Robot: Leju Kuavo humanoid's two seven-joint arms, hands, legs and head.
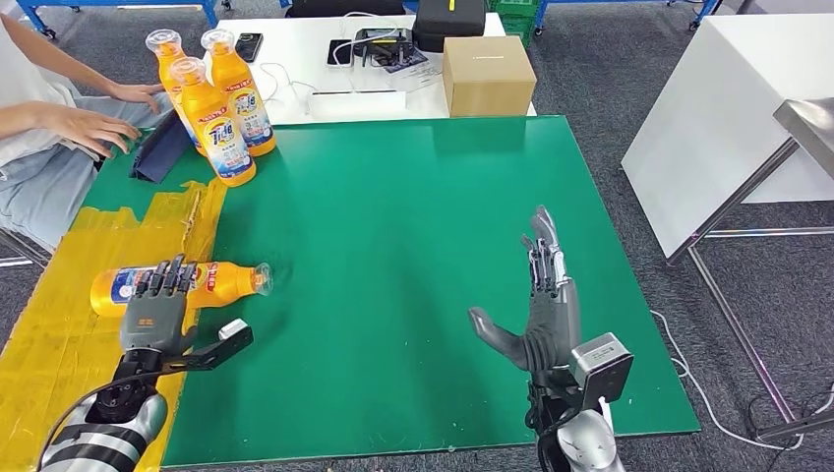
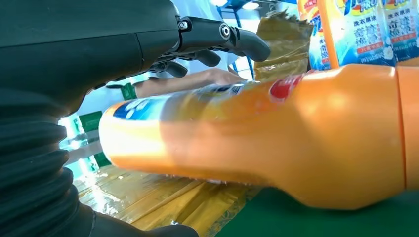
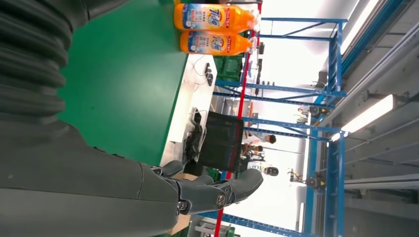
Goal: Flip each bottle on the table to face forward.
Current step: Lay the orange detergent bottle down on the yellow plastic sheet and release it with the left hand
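So we've got one orange bottle lying on its side near the left edge of the green table, partly on the yellow taped strip, cap pointing toward the middle of the table. Our left hand sits right over it, fingers draped across the label end and thumb sticking out to the side. From the left wrist view the fingers arch over the bottle's body, but we honestly can't tell if they're actually clamping it or just resting on top, the bottle crowds that camera too much.

Our right hand is out over the green surface well away from any bottle, fingers straight and spread, thumb out, holding nothing.

Three more orange bottles stand upright in a tight cluster at the far left corner of the table, just beside a dark blue cloth. A person's hand rests at that corner too. Behind the green table there's a white table with a cardboard box and a black case on it.
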